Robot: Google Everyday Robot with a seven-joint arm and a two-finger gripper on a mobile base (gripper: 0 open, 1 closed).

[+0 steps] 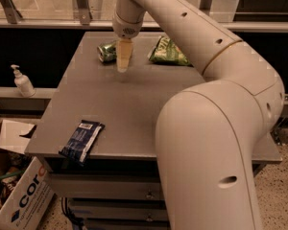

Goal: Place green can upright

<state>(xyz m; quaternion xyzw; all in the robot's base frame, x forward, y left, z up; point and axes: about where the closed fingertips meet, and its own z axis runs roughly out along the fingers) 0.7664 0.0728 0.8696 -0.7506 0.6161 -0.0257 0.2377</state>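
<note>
The small green metal drink can (pixel 106 51) lies on its side toward the upper centre of the frame, at the far part of the flat grey tabletop (pixel 134 109); it is not yet upright. The robot's pale two-finger gripper (pixel 122 67) hangs nose-down just beside the can's right end, partly overlapping it in this view; its jaws are open with nothing between them, though from this angle they look like one.

Risks from here, as I judge them:

- open jaws coming down off-centre on a lying cylinder could nudge it, not grasp it; the can could roll left toward the table's far-left edge and drop off
- whether the gripper stands in front of the can or level with it cannot be told; a misjudged depth would send the tips into the tabletop or onto the can's rim
- a grasp taken near one end would let the can swing or slip as it is turned; released while tilted, it would topple and roll again
- the crinkly green snack bag (pixel 168 54) lies near on the right, apart from the can; a wide sweep of the wrist could drag it, or it could be taken for the target by colour

The dark blue flat packet (pixel 81 139) at lower left overhangs the near edge, well apart from the work; it is at little risk.
</note>
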